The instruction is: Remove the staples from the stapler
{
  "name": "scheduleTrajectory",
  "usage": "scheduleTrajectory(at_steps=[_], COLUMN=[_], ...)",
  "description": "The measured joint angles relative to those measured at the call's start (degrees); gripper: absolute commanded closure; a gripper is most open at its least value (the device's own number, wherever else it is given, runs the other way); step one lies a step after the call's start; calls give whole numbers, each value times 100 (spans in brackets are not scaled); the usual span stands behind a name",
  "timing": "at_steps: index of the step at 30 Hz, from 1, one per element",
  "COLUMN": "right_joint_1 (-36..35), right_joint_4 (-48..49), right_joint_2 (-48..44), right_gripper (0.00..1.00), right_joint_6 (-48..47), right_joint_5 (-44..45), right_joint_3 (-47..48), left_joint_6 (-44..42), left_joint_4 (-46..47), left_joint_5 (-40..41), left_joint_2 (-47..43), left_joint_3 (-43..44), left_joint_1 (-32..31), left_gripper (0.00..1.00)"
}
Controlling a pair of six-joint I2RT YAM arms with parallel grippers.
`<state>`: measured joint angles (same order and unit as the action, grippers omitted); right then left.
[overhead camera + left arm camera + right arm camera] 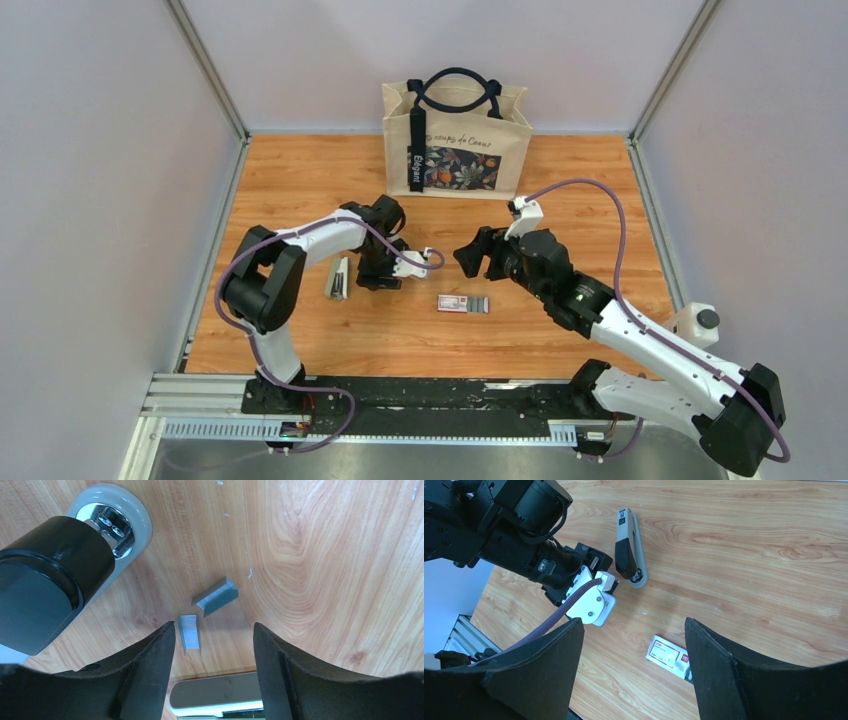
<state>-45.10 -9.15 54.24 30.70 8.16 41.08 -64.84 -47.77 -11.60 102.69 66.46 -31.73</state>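
Note:
The stapler, black on a grey base, lies on the wooden table just beyond my left gripper. In the left wrist view its front end is at upper left. Two short strips of staples lie loose on the wood, one ahead of the fingers and one beside the left fingertip. My left gripper is open and empty above them. My right gripper is open and empty, hovering right of centre. The right wrist view shows the stapler beyond my right gripper.
A small white and red staple box lies at mid-table and shows in the right wrist view. A beige tote bag stands at the back. A grey rounded piece shows at the lower edge between the left fingers.

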Motion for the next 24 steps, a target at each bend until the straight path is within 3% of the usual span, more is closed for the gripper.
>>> scheduleTrajectory(at_steps=[10,24], right_joint_1=[9,17], right_joint_4=[-7,-42], right_joint_2=[-4,-4], right_gripper=[24,24], right_joint_6=[-4,-7], right_joint_5=[-72,-81], right_joint_3=[2,24], left_joint_6=[20,125], left_joint_4=[116,-201], left_joint_5=[120,125], left_joint_2=[179,575], left_joint_3=[146,647], left_joint_1=[85,101], left_gripper=[37,66])
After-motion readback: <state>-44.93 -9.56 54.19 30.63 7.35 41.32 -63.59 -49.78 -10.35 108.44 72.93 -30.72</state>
